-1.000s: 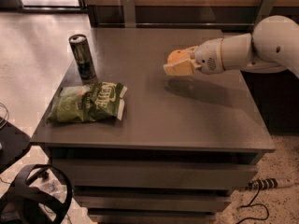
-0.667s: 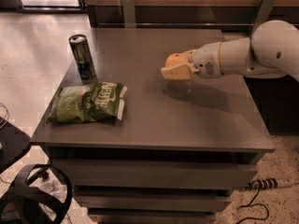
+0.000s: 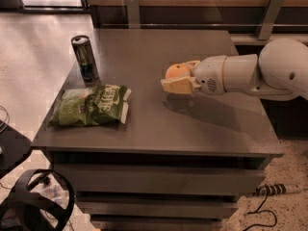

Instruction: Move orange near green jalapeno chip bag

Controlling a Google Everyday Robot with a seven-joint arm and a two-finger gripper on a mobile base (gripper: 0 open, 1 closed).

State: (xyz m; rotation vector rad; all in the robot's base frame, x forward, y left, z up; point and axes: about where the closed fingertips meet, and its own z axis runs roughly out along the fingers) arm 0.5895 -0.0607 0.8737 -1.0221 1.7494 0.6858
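Observation:
The orange is held between the cream fingers of my gripper, a little above the grey table top at its middle right. Its shadow lies on the table just below. The white arm reaches in from the right. The green jalapeno chip bag lies flat near the table's front left corner, well to the left of the gripper and apart from it.
A dark upright drink can stands at the table's left edge behind the bag. Drawers sit under the table top. A black headset lies on the floor at lower left and a cable at lower right.
My gripper has moved left and slightly toward the front with the orange in it. The chip bag and can have not moved.

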